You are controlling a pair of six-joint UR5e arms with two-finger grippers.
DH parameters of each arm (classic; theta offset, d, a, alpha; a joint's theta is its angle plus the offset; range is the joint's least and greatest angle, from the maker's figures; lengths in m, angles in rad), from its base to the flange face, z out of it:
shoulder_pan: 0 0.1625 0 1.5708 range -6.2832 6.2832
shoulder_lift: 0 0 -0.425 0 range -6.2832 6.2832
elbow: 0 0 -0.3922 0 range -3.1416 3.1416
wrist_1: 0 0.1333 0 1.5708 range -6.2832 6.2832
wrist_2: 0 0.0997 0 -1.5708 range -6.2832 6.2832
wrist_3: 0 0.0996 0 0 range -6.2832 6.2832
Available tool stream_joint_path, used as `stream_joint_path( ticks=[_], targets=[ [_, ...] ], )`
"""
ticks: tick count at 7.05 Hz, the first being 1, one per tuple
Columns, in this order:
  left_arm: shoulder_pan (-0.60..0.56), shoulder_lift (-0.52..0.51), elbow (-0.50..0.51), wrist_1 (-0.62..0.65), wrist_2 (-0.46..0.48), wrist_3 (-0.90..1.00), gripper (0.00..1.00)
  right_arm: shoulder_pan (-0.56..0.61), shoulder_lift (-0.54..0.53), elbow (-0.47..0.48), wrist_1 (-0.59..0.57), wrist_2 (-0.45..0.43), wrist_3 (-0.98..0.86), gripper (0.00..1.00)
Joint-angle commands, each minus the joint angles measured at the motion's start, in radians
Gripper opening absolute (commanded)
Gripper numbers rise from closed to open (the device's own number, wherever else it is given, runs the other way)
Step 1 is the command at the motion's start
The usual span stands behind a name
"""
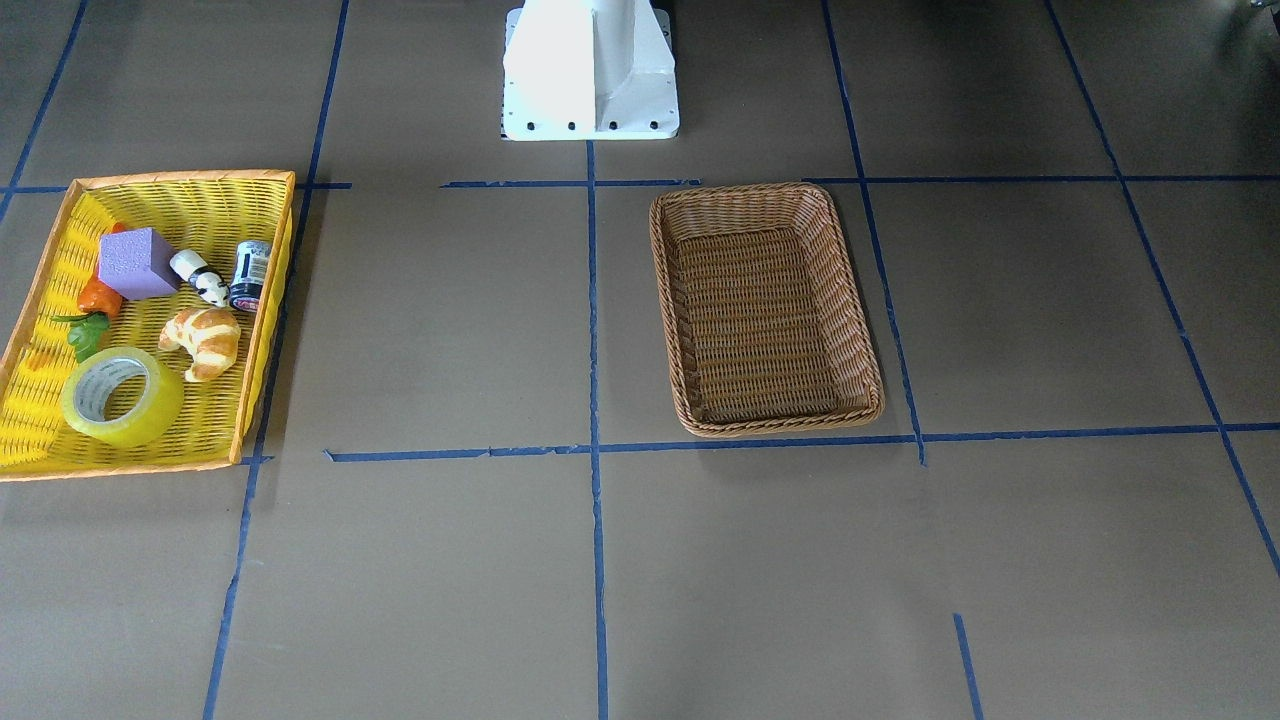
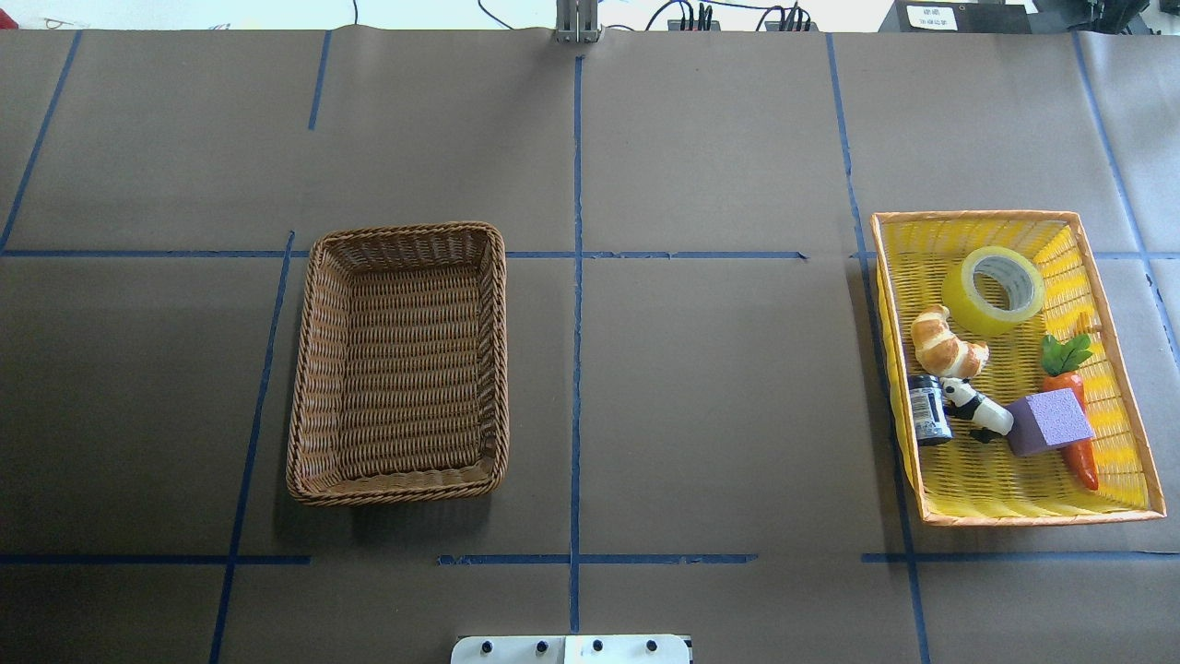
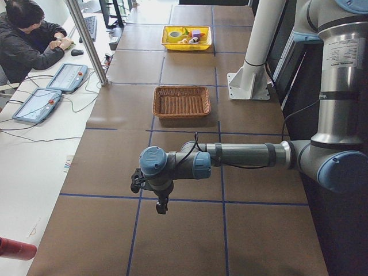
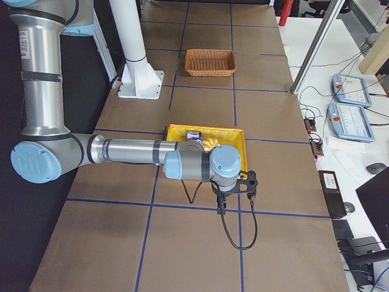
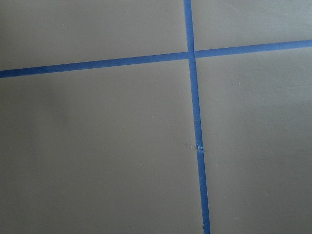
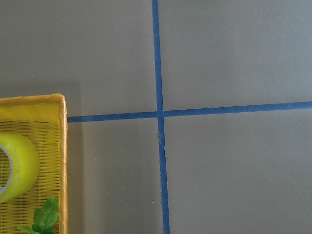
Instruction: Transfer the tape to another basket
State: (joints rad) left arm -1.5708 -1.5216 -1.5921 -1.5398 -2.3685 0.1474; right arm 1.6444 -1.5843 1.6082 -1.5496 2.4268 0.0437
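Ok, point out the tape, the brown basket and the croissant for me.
tape (image 2: 970, 307), overhead view, on its yellow outer wall.
brown basket (image 2: 396, 489), overhead view, on the braided rim nearest the robot.
croissant (image 2: 945, 343), overhead view, on the middle of its body.

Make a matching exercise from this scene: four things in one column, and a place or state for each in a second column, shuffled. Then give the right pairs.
Things
1. tape
2. brown basket
3. purple block
4. croissant

Places or states
A. covers the middle of the carrot
B. empty, on the robot's left side
C. between the tape and the dark jar
D. at the end of the yellow basket farthest from the robot

Pairs: 1-D, 2-B, 3-A, 4-C
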Motion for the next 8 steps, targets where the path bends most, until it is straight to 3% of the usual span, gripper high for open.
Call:
stream_joint_path(
  ticks=[1, 8],
  targets=[
    [0.0, 0.0, -0.002, 0.0, 0.0, 0.0, 1.0, 0.0, 0.001, 0.001, 0.0, 0.003, -0.005, 1.0],
    [0.0, -0.011, 0.014, -0.014, -0.002, -0.006, 1.0, -0.017, 0.018, 0.036, -0.006, 0.006, 0.005, 1.0]
  ],
)
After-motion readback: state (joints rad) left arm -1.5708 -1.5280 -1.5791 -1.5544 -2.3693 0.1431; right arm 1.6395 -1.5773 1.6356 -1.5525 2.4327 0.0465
